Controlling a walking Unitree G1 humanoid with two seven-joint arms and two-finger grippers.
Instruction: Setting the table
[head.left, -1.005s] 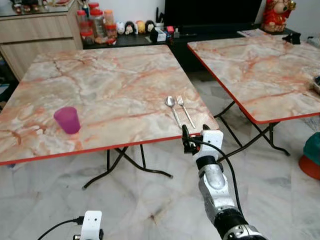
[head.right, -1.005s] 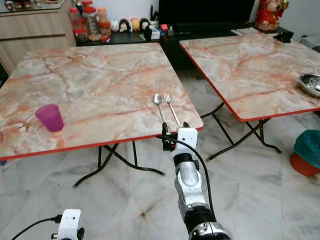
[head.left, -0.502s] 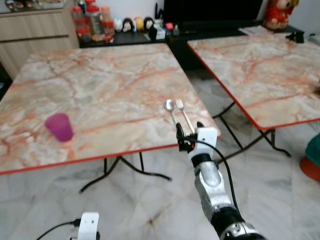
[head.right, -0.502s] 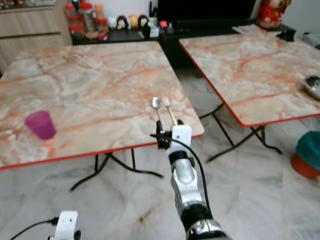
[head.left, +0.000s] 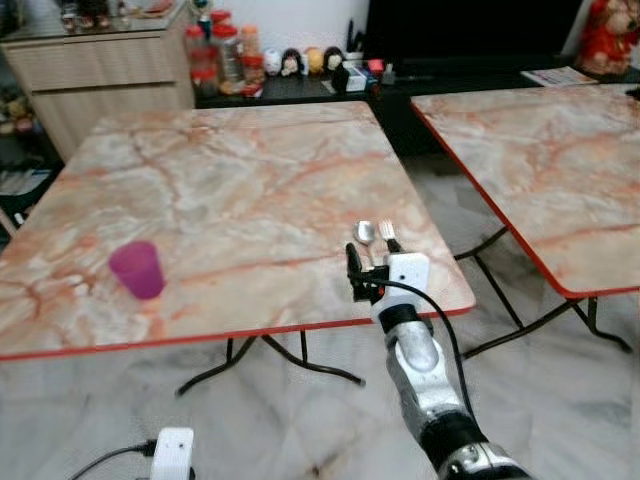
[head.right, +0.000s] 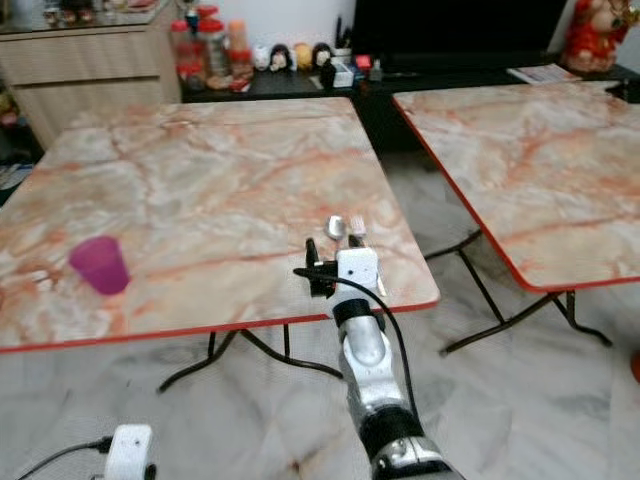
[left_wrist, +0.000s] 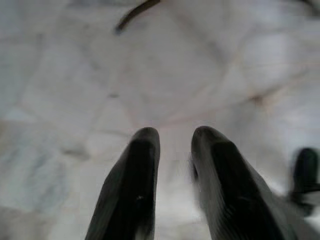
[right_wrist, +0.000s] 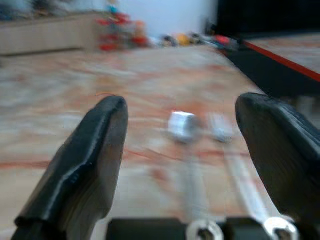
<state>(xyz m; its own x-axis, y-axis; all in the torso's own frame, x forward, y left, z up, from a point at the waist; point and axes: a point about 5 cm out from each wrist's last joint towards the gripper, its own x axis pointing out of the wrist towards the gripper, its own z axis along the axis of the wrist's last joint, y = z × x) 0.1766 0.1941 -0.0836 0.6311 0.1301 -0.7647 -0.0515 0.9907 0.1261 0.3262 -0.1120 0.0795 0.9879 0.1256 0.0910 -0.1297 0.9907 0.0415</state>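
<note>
A spoon (head.left: 365, 233) and a fork (head.left: 386, 230) lie side by side near the front right corner of the marble-patterned table (head.left: 230, 180). My right gripper (head.left: 371, 268) is over the table's front edge, at the handle ends of both. In the right wrist view its fingers (right_wrist: 90, 150) are spread wide open, with the spoon (right_wrist: 181, 125) and fork (right_wrist: 220, 131) lying between them, untouched. A purple cup (head.left: 137, 269) stands upright at the front left of the table. My left gripper (left_wrist: 172, 145) hangs low over the floor, its fingers slightly apart and holding nothing.
A second marble table (head.left: 540, 150) stands to the right, with a gap of tiled floor (head.left: 470, 230) between them. Behind are a wooden cabinet (head.left: 110, 70) and a low black shelf (head.left: 300, 88) with jars and figurines. Folding legs (head.left: 270, 355) cross under the near table.
The camera has come closer and the picture has shifted. My right gripper has advanced from just below the table edge to over the cutlery handles. Spoon, fork and cup stay in place.
</note>
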